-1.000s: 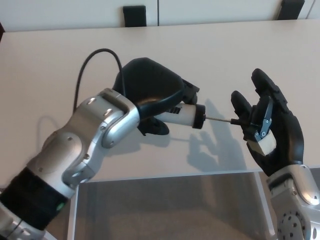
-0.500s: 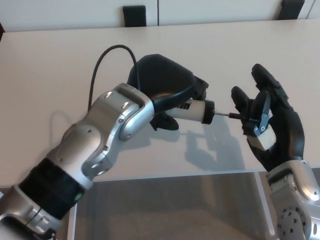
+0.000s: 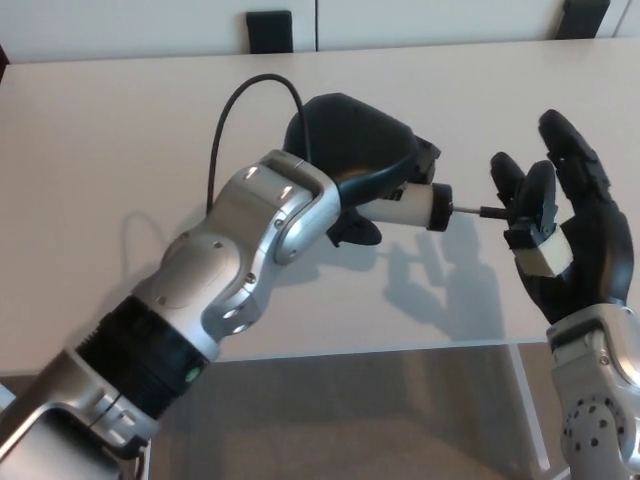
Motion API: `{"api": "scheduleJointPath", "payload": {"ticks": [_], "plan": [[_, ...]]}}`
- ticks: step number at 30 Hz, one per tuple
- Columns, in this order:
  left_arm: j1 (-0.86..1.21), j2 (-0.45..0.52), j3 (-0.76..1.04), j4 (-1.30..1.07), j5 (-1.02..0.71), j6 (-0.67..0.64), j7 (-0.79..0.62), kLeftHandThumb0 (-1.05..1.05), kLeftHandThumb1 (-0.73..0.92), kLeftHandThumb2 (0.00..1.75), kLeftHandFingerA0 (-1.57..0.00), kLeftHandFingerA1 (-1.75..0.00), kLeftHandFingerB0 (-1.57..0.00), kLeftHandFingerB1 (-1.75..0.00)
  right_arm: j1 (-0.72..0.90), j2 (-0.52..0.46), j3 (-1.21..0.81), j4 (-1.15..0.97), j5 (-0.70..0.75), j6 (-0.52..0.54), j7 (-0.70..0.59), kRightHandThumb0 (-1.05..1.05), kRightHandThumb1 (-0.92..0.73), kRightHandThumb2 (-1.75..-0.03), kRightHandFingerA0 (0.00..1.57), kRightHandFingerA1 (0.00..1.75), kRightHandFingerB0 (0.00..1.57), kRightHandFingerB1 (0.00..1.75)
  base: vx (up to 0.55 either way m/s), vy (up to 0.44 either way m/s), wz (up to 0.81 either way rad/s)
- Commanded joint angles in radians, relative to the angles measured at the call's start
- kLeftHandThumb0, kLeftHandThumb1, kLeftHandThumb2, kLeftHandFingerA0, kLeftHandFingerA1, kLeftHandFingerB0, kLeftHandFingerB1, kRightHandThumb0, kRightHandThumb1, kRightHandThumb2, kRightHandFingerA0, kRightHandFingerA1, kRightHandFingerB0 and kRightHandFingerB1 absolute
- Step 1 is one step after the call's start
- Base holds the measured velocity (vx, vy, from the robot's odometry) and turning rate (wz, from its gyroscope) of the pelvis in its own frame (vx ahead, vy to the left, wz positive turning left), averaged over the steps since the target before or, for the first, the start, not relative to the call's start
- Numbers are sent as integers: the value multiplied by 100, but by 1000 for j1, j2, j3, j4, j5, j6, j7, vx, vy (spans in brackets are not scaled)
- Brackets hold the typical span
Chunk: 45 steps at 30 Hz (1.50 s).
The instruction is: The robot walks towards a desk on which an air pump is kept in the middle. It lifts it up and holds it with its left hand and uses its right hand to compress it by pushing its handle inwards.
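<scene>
My left hand is shut on the air pump, a white cylinder with a black end cap, and holds it level above the desk. A thin rod sticks out of the cap to the right and ends in the pump's handle, a black bar. That handle rests against the palm of my right hand, whose fingers stand spread and upright. Only a short length of rod shows between the cap and the handle. The pump's rear half is hidden under my left hand.
A black cable loops up from my left wrist over the desk. Two small black brackets stand at the far edge. The desk's near edge runs across the lower picture, with grey floor below it.
My left arm has carried the pump to the right and a little up. My right hand has drifted right with the handle. The exposed rod is shorter than a second ago.
</scene>
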Motion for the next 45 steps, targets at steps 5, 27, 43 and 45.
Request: {"api": "scheduleJointPath", "payload": {"ticks": [5,27,43,45], "plan": [[11,-71,-7,78,9,78,57,-33,73,64,-81,-140,-71,-51,-30,117,-41,9,103,-18,-83,-34,-56,-110,0,46,0,47,0,0,0],[47,-9,85,160,-82,15,169,-23,65,60,-86,-161,-69,-48,-34,25,-38,47,94,-62,-33,-81,-80,-111,6,30,5,19,0,0,0],[-55,143,133,499,-98,-63,329,-25,63,60,-79,-159,-71,-47,-10,-77,-140,26,121,-68,5,-84,-80,-112,7,27,7,20,0,0,0],[-61,136,120,528,-98,-77,342,-21,60,58,-75,-158,-73,-51,-3,-74,-136,12,117,-69,11,-83,-80,-112,6,27,6,20,0,0,0]]}}
